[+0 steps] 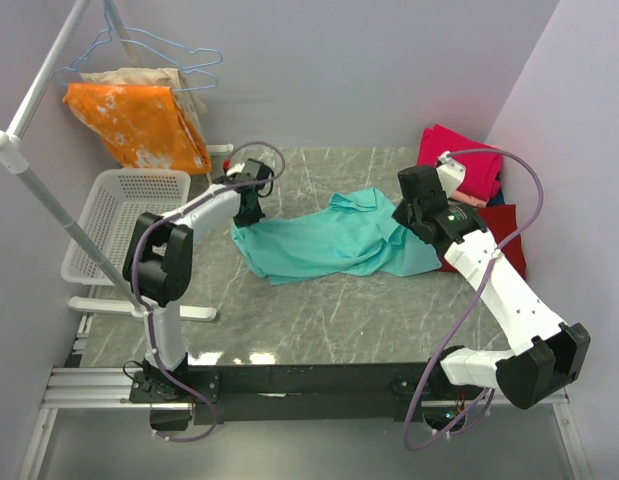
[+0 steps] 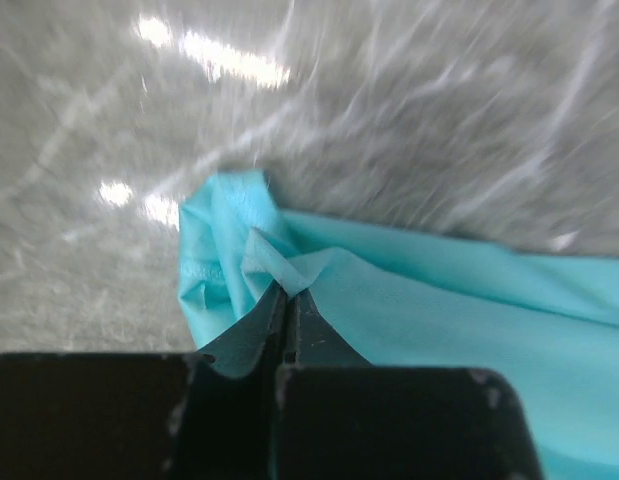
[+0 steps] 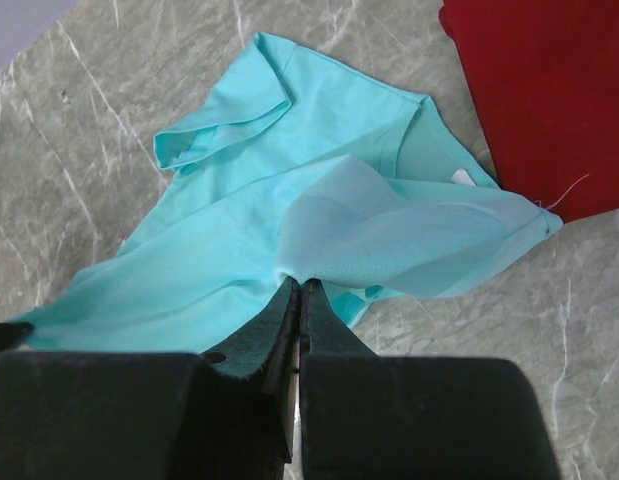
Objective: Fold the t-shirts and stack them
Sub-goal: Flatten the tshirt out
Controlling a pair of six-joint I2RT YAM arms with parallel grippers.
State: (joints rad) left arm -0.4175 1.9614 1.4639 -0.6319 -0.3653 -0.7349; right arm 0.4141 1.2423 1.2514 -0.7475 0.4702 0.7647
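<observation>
We've got the teal t-shirt (image 1: 329,245) pinched at both ends: left tool (image 2: 289,296) clamped on its left end, right tool (image 3: 298,287) on its right.

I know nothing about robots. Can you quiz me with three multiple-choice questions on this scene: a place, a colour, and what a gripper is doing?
1. Where does the white basket stand?
A) left of the teal t-shirt
B) on it
C) right of it

2. What colour is the cloth on the hanger?
A) green
B) orange with white blotches
C) black

3. What is the left gripper doing?
A) hanging open
B) shut on the basket
C) shut on the teal t-shirt

Answers:
1 A, it sits at the far left, the shirt in the middle.
2 B, seen at the top view's upper left.
3 C, its jaws pinch a teal fold.
</observation>
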